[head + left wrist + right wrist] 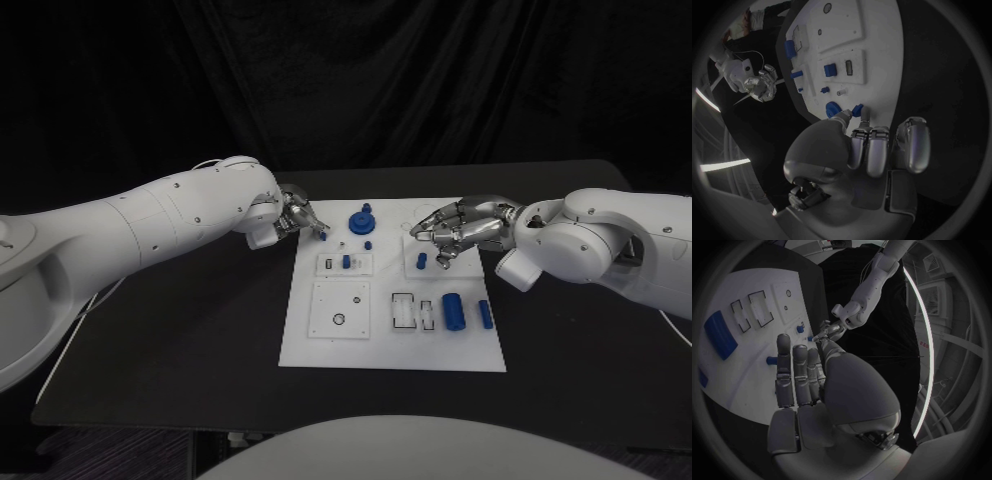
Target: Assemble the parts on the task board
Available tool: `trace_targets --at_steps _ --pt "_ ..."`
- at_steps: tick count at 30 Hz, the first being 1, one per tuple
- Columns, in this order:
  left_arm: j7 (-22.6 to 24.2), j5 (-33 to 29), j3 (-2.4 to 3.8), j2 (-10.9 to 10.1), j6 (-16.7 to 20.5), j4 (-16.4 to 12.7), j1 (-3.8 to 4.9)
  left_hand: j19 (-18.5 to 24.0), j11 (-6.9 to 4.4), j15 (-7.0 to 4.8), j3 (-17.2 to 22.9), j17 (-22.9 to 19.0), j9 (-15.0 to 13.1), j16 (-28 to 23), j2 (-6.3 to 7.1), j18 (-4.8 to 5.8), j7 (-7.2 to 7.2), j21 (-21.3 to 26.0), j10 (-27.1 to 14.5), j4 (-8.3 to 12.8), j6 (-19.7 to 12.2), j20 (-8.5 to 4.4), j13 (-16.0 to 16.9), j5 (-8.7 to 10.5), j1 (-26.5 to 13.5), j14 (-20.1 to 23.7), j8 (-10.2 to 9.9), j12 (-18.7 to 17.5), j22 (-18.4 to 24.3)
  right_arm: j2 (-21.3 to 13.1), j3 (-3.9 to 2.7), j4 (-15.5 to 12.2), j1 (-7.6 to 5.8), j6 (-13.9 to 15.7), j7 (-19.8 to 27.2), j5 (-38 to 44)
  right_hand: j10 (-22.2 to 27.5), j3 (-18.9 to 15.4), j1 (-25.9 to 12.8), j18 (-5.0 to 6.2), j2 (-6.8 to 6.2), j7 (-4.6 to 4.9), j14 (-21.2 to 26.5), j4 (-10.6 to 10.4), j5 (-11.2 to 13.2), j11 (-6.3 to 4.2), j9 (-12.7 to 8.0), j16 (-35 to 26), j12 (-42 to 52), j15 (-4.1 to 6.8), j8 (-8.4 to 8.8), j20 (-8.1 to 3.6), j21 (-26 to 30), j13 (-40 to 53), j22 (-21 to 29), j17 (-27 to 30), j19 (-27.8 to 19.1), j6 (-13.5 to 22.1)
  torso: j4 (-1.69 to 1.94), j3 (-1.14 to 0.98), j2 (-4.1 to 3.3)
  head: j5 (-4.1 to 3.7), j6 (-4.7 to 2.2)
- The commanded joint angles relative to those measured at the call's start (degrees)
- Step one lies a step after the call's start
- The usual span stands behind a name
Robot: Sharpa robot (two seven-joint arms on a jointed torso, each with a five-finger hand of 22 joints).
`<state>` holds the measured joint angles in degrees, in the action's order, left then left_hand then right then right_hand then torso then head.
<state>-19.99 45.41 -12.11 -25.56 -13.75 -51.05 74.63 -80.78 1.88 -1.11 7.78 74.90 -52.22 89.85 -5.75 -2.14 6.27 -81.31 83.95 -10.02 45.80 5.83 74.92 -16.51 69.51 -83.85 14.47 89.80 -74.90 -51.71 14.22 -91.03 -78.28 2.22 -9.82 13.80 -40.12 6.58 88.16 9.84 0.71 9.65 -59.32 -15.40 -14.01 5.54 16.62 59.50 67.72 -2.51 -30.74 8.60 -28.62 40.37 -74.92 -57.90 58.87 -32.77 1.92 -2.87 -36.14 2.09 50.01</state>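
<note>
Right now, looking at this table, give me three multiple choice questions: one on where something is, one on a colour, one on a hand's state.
1. Where is the left hand?
A. at the task board's far left corner
B. at its near right corner
C. off the table

2. What colour is the large cylinder?
A. red
B. blue
C. yellow

3. The right hand is:
A. gripping the large cylinder
B. lying flat on the black table
C. holding nothing, above the board

Key: 1 A, head view places it there. 2 B, plainly blue. 3 C, its fingers are bare.
</note>
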Motion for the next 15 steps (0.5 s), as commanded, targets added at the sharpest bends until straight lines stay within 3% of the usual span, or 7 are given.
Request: trace_targets --at_steps 1,15 --pt "0.8 -0.2 0.06 0.2 -1.0 0.0 -0.1 0.4 0.31 0.4 0.3 15.1 -0.1 0.1 -0.01 -1.01 -0.11 0.3 5.7 0.7 0.5 -0.12 14.9 -1.07 0.8 -6.2 -0.4 -0.1 -7.3 0.0 -0.04 -0.1 0.14 -1.0 -1.0 0.1 0.5 0.4 0.3 0.58 0.2 0.52 0.0 -0.1 -0.4 0.1 -0.2 0.4 0.4 0.06 -0.31 0.04 0.0 -0.1 -0.9 0.1 0.2 -0.2 0.0 -0.01 -0.01 -0.02 -0.01" --pt "0.6 -0.2 0.06 -0.1 -1.4 -0.1 -0.13 0.1 -0.02 0.14 3.2 15.1 -0.9 0.1 0.02 -0.92 -0.51 0.1 6.1 2.8 1.8 -0.32 15.1 -3.03 1.7 -6.2 -0.6 0.2 -7.8 0.0 -0.04 0.0 0.15 -1.4 -1.3 0.1 0.6 0.7 0.8 0.58 0.29 0.54 0.2 0.1 -1.6 0.11 -0.6 0.6 0.5 0.06 -0.55 0.03 0.0 -0.5 -0.9 0.5 0.2 -0.2 0.01 -0.02 -0.01 0.16 -0.01"
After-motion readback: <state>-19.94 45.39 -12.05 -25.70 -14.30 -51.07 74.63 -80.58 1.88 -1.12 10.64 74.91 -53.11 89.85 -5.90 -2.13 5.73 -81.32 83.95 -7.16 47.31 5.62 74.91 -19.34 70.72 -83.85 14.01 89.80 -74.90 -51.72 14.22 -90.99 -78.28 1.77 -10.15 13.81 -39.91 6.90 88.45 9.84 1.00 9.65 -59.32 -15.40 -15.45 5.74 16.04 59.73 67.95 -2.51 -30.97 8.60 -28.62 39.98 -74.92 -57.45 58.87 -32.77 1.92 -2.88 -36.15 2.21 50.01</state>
